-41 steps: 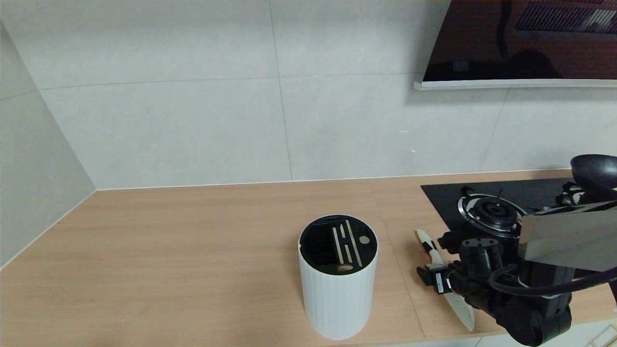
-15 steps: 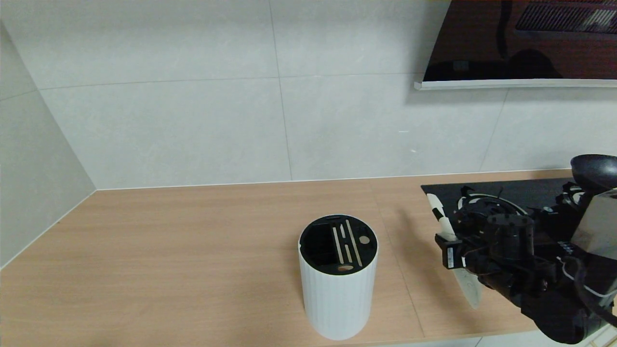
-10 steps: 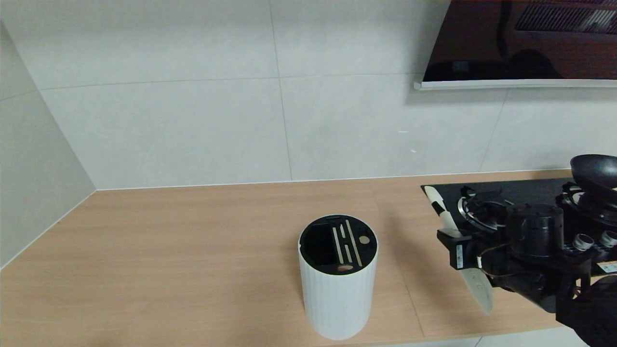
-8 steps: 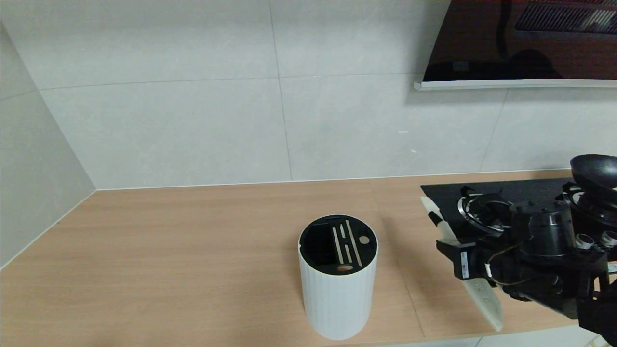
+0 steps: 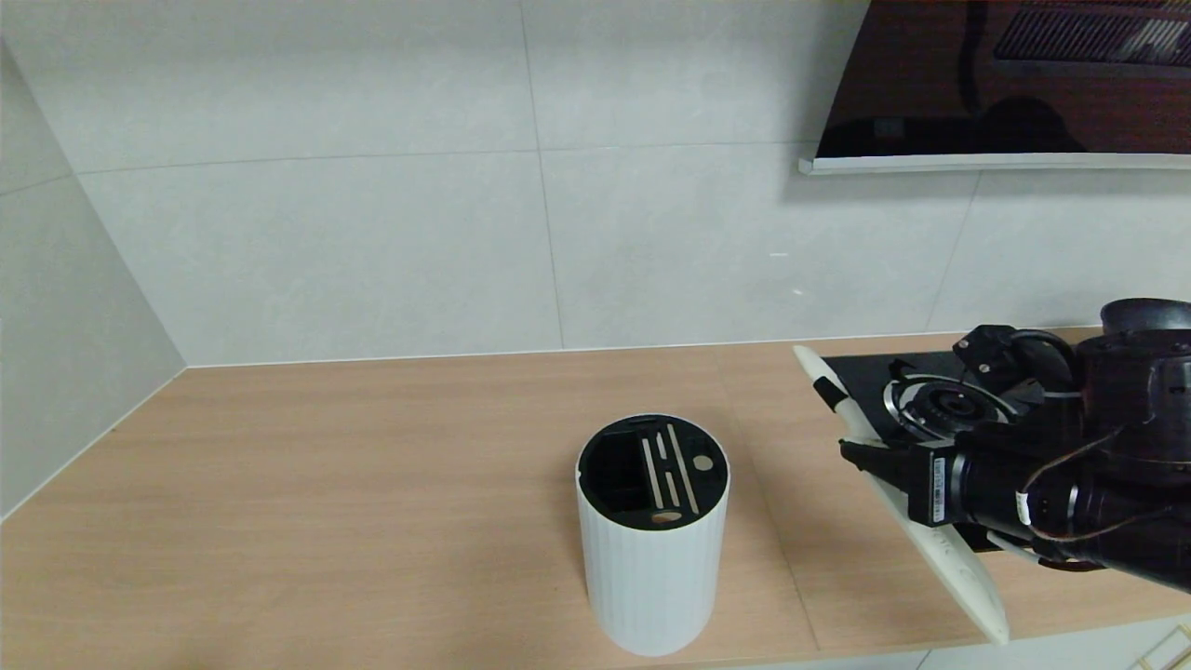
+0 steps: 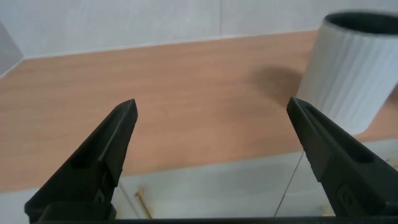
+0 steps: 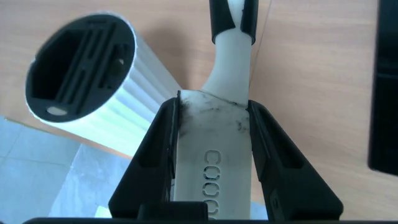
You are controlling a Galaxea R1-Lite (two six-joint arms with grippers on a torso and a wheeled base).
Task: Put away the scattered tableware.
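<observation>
The right gripper [image 5: 861,453] holds the knife [image 5: 958,568] above the counter's [image 5: 372,465] right front edge. Its wrist view shows the fingers [image 7: 163,134] clamped on the blade. The holder [image 5: 651,558] stands near the front edge. The left gripper [image 6: 211,109] hangs before that edge, fingers spread.

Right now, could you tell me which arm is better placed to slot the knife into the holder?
Right: the right gripper clamps the knife near the holder; the left gripper hangs open, empty.
</observation>
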